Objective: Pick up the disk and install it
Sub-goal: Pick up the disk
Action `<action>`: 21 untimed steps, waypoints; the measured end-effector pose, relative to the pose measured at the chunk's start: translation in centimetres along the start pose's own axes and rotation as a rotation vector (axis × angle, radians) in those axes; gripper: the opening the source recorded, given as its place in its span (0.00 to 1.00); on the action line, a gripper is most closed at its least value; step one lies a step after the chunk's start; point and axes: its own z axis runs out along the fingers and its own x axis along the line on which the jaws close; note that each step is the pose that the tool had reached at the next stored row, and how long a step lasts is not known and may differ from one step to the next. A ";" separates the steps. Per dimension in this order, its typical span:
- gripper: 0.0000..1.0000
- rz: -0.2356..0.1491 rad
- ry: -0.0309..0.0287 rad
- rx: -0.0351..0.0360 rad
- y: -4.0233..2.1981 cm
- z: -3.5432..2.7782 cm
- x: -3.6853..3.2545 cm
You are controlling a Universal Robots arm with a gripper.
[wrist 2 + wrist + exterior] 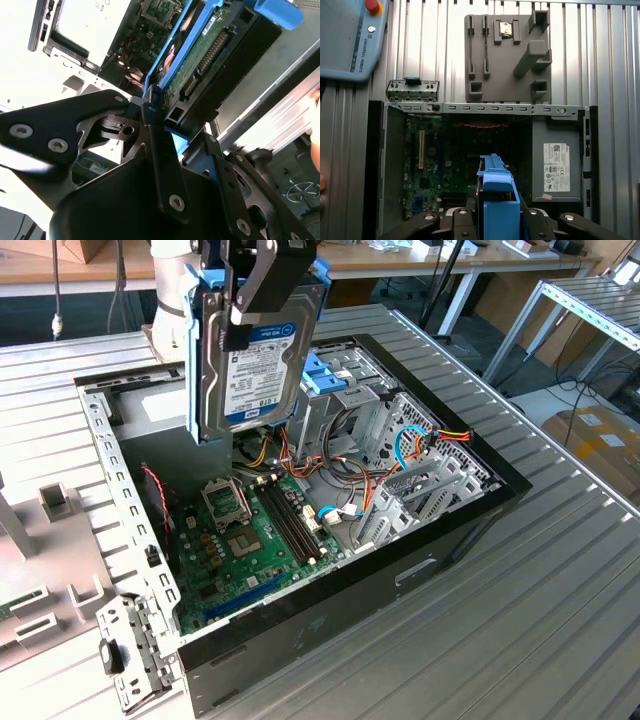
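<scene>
Above the open computer case [330, 620] that sits in the middle of the ribbed surface [560, 640], toward the case's far corner on the exterior view's left, the disk [255, 380] hangs on edge — label face to the camera, blue rails along its long sides. The gripper [245, 325] is clamped on it from above, with a black finger against the broad face. In the second wrist view the disk [192, 70] runs out from between the fingers [160, 150], circuit side showing, and nothing else touches it.

The pick-up looks done and the work stands at the carry stage. The disk is clear of the case, well above the motherboard [250, 540] and not yet in any bay. The metal drive cage [405, 430] with its pale-blue latch [322, 375] lies toward the exterior view's right, apart from the disk.

As I judge it, installing calls for squaring the rails with the bay's guides and keeping clear of the loose cables [345, 475] — a skewed entry could jam.
</scene>
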 end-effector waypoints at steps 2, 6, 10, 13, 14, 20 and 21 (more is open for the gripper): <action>0.37 0.000 0.0000 -0.0002 -0.15 0.00 0.13; 0.37 0.000 -0.0001 -0.0006 -0.51 -0.01 0.41; 0.37 0.000 0.0000 -0.0012 -0.93 -0.02 0.73; 0.37 0.000 0.0000 -0.0015 -1.23 -0.02 0.95; 0.37 0.000 0.0000 -0.0017 -1.32 -0.03 1.00; 0.37 0.000 -0.0001 -0.0031 -2.24 -0.04 1.65; 0.37 0.000 0.0000 -0.0034 -2.37 -0.05 1.74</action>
